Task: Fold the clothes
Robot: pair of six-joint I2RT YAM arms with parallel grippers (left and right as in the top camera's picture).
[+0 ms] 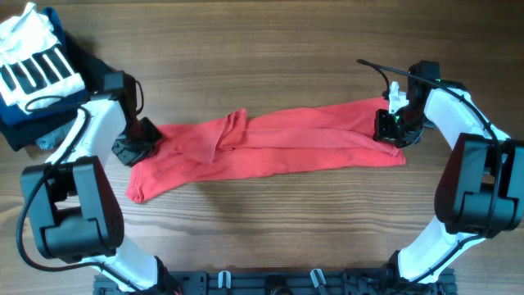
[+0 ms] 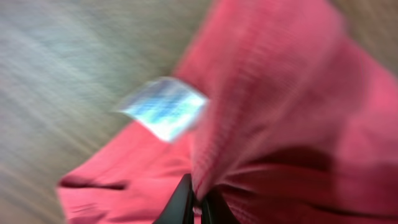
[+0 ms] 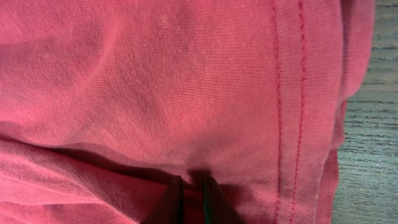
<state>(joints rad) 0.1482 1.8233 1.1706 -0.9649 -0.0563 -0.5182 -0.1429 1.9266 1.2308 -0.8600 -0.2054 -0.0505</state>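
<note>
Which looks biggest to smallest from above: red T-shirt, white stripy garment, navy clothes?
1. red T-shirt
2 or 3, unsure: the white striped garment lies over the navy clothes, hiding most of them.

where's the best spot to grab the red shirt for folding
Pinch the shirt at its two short ends, coming down from above. It lies flat as a long band, so end grips keep it spread. The left end effector and right end effector pinch there now.
</note>
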